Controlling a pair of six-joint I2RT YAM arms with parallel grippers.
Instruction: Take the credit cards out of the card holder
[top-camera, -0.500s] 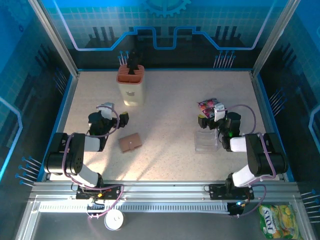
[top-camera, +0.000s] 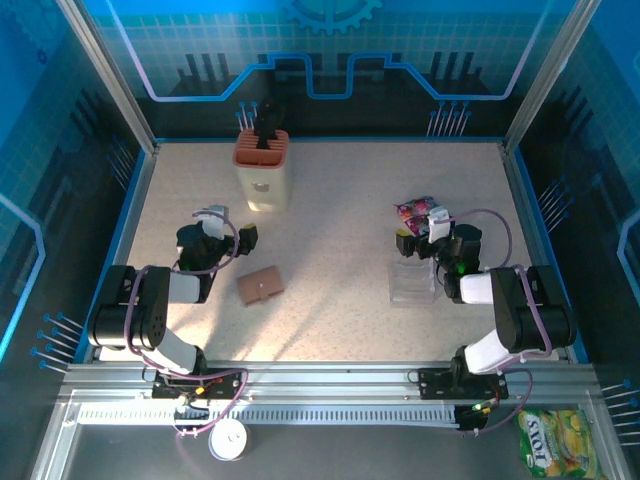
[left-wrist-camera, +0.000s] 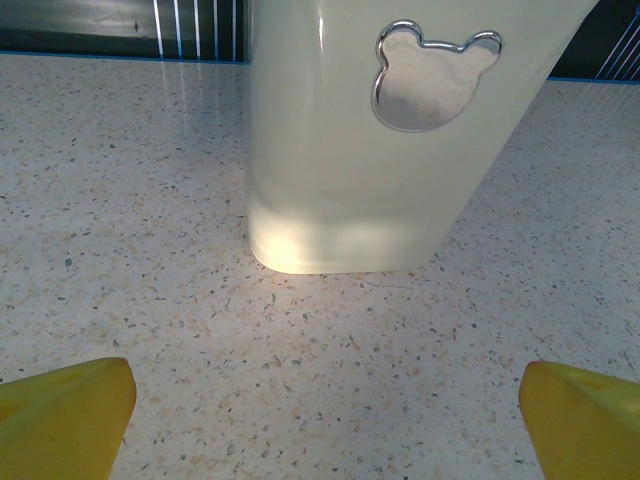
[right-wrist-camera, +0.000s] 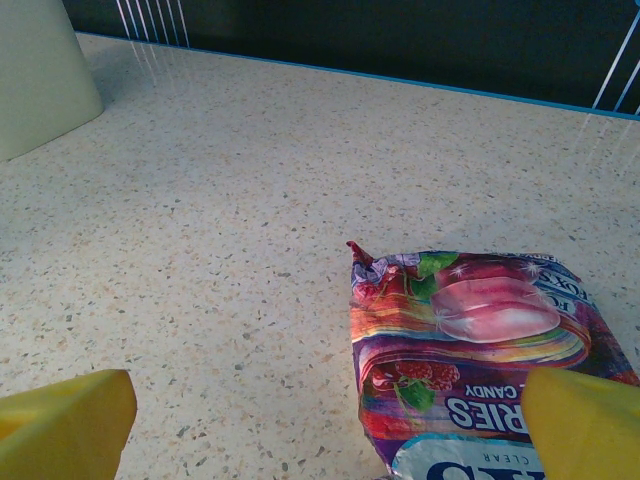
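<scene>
While closed on the table (top-camera: 330, 200), card holder (top-camera: 260, 285) near wide, empty left claw (top-camera: 247, 238); right claw (top-camera: 403, 243) likewise wide, empty.

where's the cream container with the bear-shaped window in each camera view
top external: cream container stands back left of centre, orange top, near the far edge.
left wrist: cream container top centre, straight ahead, bear window facing the camera.
right wrist: cream container in the top left corner, rounded side, cut off by the frame.
shared landmark: the blue strip along the table's far edge.

Hidden interior of folded card holder (top-camera: 260, 285)
</scene>
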